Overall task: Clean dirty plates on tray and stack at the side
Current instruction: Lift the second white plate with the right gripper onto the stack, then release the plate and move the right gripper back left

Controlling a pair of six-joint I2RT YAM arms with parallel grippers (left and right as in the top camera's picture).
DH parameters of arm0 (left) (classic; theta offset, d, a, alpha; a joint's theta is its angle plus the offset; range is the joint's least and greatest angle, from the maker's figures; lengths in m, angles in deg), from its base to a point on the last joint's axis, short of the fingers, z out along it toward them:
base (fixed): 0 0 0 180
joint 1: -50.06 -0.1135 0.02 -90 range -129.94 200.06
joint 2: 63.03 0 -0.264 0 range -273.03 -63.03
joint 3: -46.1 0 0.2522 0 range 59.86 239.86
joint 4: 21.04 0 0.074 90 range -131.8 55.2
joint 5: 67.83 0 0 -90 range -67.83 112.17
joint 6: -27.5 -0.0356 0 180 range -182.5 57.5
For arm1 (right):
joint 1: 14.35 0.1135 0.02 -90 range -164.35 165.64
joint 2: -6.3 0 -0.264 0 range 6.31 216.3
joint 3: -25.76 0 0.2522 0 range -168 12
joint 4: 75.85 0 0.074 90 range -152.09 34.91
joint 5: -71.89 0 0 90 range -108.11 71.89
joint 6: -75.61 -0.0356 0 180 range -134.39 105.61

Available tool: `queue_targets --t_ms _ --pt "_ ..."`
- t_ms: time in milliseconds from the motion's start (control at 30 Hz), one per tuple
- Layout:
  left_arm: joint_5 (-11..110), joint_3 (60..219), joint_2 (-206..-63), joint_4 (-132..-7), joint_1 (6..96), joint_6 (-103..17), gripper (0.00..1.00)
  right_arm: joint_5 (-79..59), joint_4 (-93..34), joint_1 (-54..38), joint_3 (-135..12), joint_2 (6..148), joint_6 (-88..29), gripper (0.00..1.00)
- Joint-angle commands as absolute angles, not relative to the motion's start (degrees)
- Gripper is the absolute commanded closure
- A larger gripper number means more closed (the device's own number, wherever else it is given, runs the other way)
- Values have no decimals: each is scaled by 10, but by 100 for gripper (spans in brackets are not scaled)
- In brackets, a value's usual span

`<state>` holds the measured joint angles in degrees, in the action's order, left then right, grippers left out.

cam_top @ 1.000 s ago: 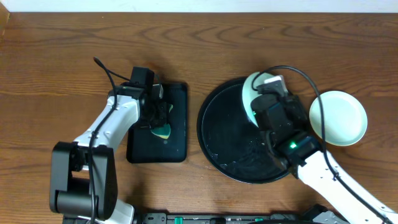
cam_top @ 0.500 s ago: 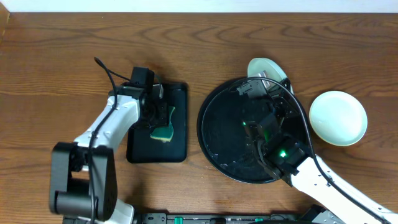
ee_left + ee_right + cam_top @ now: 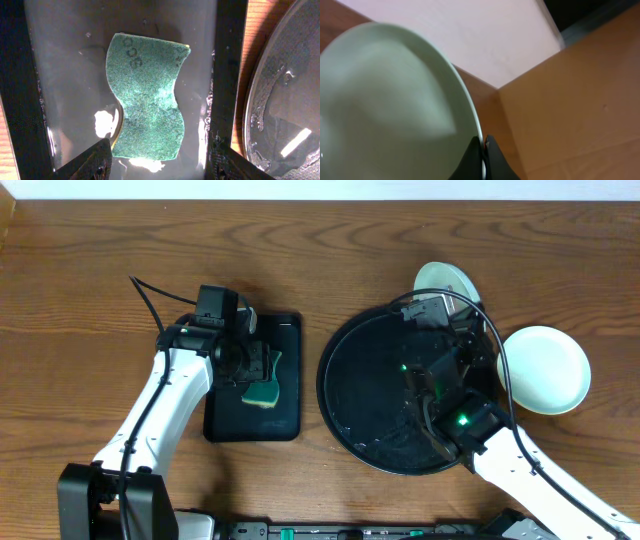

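My right gripper [image 3: 482, 150] is shut on the rim of a pale mint plate [image 3: 385, 100]. In the overhead view that plate [image 3: 446, 280] hangs tilted just past the back rim of the round black tray [image 3: 365, 390], below my right gripper [image 3: 440, 302]. A second pale plate [image 3: 545, 370] rests on the table to the right of the tray. My left gripper [image 3: 162, 162] is open over a green sponge [image 3: 147, 95], which lies loose between and ahead of the fingers. Overhead, the left gripper [image 3: 258, 362] hovers above the sponge [image 3: 263, 388].
The sponge lies on a wet rectangular black tray [image 3: 285, 415], left of the round tray. The round tray's glossy surface [image 3: 285, 100] shows water drops. A pale wall runs along the table's far edge. The right arm and its cable cross over the round tray.
My left gripper has opened and let go of the sponge, which now lies on the rectangular tray. My right arm has carried the mint plate from over the round tray back and to the right.
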<state>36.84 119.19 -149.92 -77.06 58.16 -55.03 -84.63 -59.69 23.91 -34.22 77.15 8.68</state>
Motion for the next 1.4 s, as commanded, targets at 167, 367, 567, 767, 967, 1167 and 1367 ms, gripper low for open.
queue_targets --t_ms 167,367,567,767,967,1167,1367 --pt "365 1199 -1499 -776 581 -549 36 -614 -365 88 -351 764 -327 99" --pt "365 1199 -1499 -776 581 -549 36 -340 -354 -157 -351 764 -394 99" --pt "365 1199 -1499 -776 581 -549 36 -266 -309 -354 -350 776 -434 99" --pt "365 1199 -1499 -776 581 -549 36 -231 -311 -437 -350 805 -446 99" --pt "365 1199 -1499 -776 581 -549 35 -225 -310 -444 -350 837 -446 87" --pt "365 1199 -1499 -776 581 -549 36 -147 -277 -443 -350 839 -426 66" --pt "365 1198 -1499 -776 581 -549 36 -4 -206 -433 -350 839 -335 67"
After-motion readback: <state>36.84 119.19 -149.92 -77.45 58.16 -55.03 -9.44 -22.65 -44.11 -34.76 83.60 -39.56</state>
